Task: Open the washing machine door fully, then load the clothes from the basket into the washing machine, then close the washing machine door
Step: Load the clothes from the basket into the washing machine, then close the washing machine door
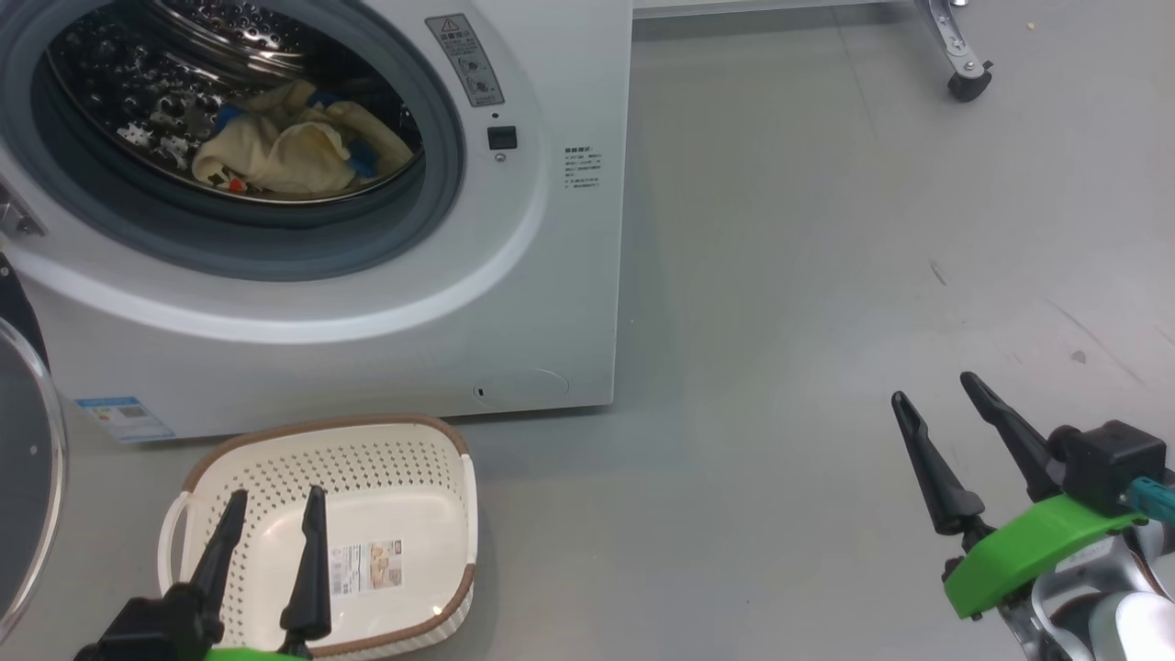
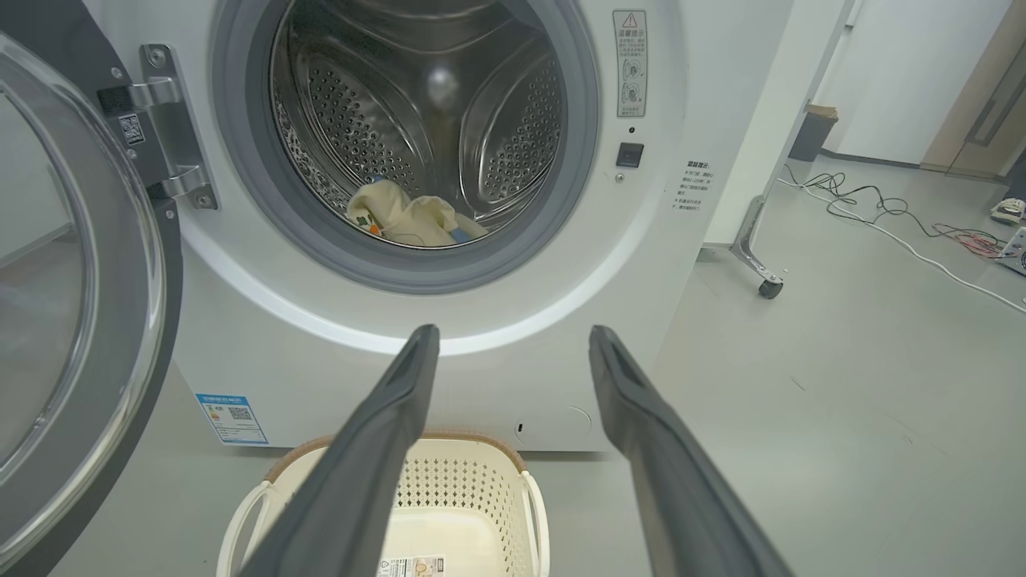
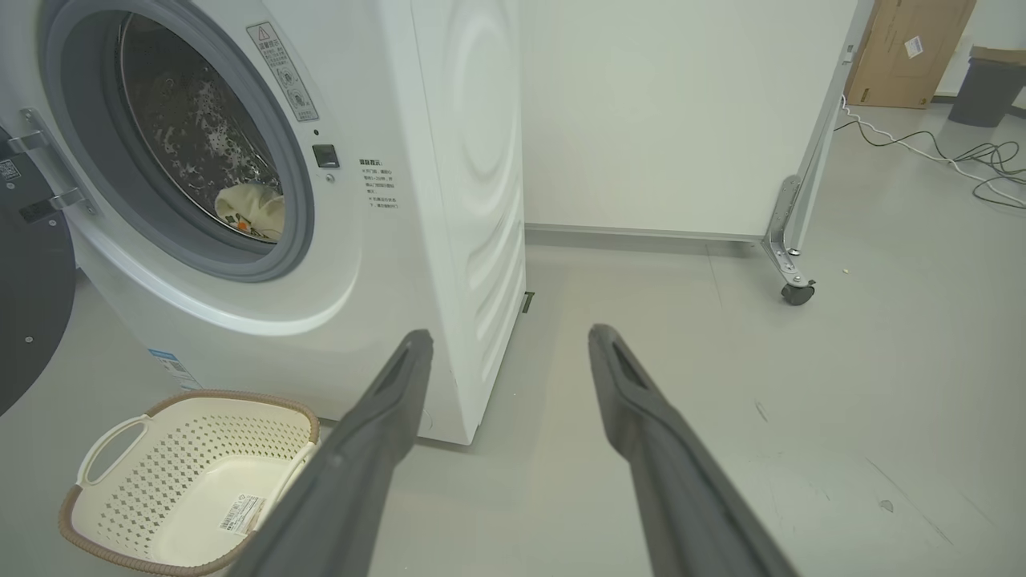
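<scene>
The big white front-loading washing machine [image 1: 551, 275] stands with its large round door [image 2: 80, 304], black-rimmed with a bulging clear glass window, swung wide open to the left on a metal hinge [image 2: 164, 128]. At the bottom of the perforated steel drum [image 2: 513, 136], behind the grey rubber gasket [image 1: 275, 243], the soft cream-yellow clothes [image 1: 294, 147] lie in a crumpled heap with a bit of bright blue showing.

The small cream plastic basket [image 1: 386, 468], with perforated sides and a brown braided rim, sits on the grey floor [image 1: 826, 275] just in front of the machine's lower left part. Its bare bottom carries a label sticker [image 1: 367, 566].

The left gripper [image 1: 278, 494] hovers over the near side of the basket, its two long dark fingers spread apart with nothing between them, pointing toward the machine. The clothes lie well beyond and above it, inside the drum, well apart from its fingertips.

The right gripper [image 1: 934, 386] hangs over bare floor to the right of the machine, its fingers likewise parted and holding nothing, well apart from both the basket and the clothes.
</scene>
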